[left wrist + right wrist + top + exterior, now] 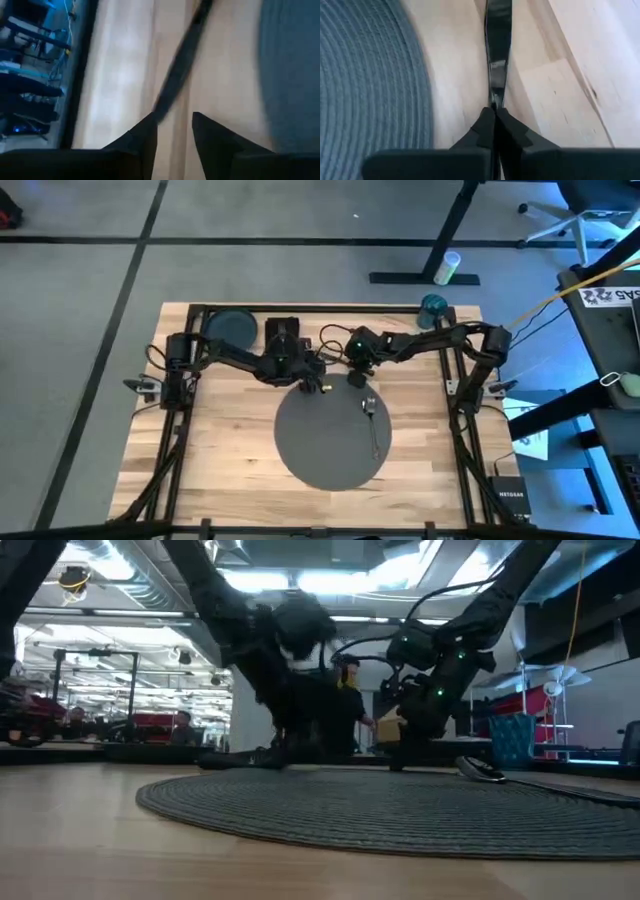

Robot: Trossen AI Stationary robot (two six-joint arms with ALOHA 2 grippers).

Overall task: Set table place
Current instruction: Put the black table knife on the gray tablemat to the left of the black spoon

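In the middle of the table (230,450) lies the place (325,440), a large round dark-grey mat flat on the pale planks; on its right part rests a spoon (372,415), bowl toward the far edge, handle running toward the near edge; just beyond the mat's far rim, both arms meet; the left gripper (174,127) hovers there with its fingers (142,135) apart, a thin dark utensil (177,70) lying blurred on the wood just ahead of them, not touched as far as the left wrist view shows; the right gripper (495,117) sits just beside the mat's far edge, its fingertips pinched together on the end of a slim metal utensil (498,40) that stretches out over bare wood beside the mat; well beyond the mat, at the far left corner, a dark round plate (230,327) rests.
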